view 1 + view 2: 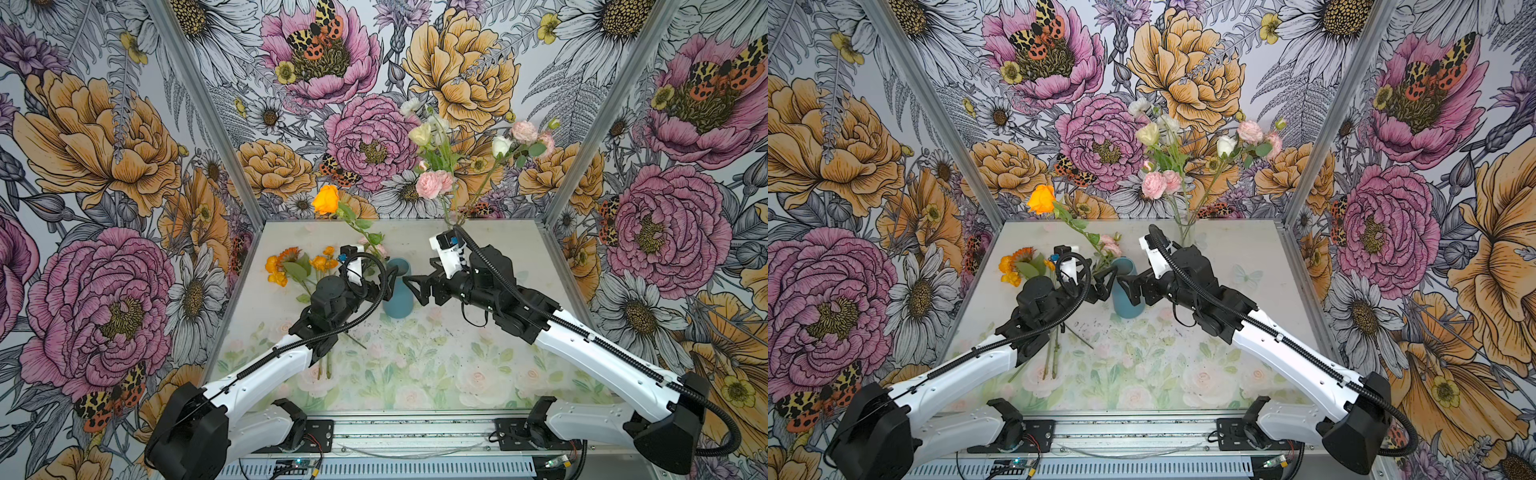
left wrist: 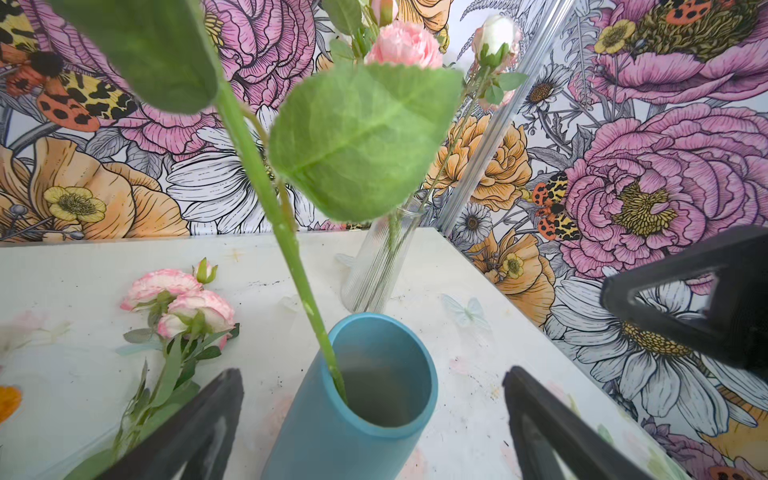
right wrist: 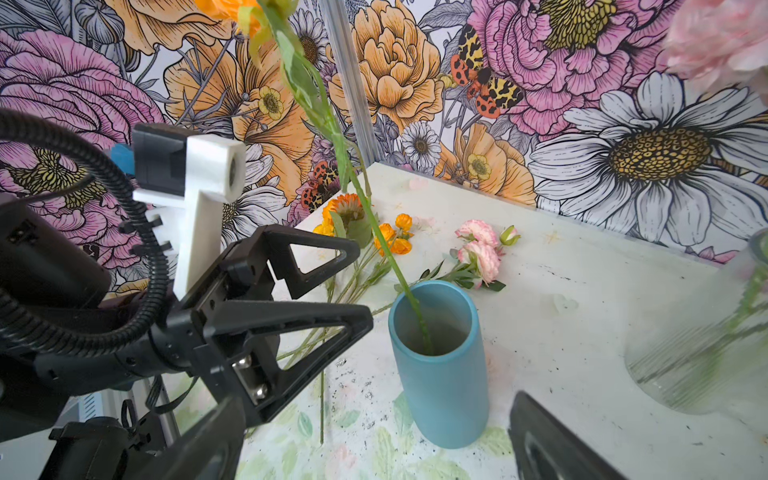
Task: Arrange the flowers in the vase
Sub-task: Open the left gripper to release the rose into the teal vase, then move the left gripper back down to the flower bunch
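flower [image 1: 326, 199] in vase [image 1: 398, 303], seemingly beside left claw [image 3: 363, 286]

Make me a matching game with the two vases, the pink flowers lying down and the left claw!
Things:
1. blue vase
2. glass vase
3. loose pink flowers
4. left claw

States:
A. open and empty
B. lying on the table
C. holds one orange flower
D. holds a pink and white bunch

Pairs: 1-C, 2-D, 3-B, 4-A
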`<act>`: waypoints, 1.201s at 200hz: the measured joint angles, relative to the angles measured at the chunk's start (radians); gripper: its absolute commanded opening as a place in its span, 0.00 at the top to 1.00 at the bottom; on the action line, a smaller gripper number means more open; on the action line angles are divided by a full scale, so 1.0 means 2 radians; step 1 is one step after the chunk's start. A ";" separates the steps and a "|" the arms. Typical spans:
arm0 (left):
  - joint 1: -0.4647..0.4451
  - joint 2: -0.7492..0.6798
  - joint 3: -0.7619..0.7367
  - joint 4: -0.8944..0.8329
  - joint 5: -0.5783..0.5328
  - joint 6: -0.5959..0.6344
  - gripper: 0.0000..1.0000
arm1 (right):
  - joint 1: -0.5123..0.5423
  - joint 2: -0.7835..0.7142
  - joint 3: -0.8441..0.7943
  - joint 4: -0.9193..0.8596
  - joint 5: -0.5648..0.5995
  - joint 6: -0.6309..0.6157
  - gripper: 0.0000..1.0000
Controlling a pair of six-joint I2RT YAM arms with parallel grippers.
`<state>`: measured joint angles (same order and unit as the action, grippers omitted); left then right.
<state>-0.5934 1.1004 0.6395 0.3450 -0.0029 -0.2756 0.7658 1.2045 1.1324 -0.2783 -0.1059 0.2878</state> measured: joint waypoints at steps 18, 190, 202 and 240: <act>0.000 -0.024 0.000 -0.038 -0.001 0.004 0.01 | 0.000 -0.003 -0.008 0.003 0.000 0.001 0.01; 0.160 0.102 0.045 -0.344 -0.014 -0.162 0.52 | 0.000 -0.024 -0.062 0.007 -0.006 0.019 0.01; 0.167 0.145 0.070 -0.357 0.000 -0.159 0.49 | 0.000 -0.025 -0.065 0.007 -0.006 0.019 0.01; 0.167 0.218 0.140 -0.396 0.008 -0.116 0.47 | 0.000 -0.045 -0.072 0.007 -0.006 0.023 0.01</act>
<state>-0.2596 1.5364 0.9188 -0.4469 0.0124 -0.5083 0.7662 1.1152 0.9878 -0.2634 -0.1173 0.3336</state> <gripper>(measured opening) 0.529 0.992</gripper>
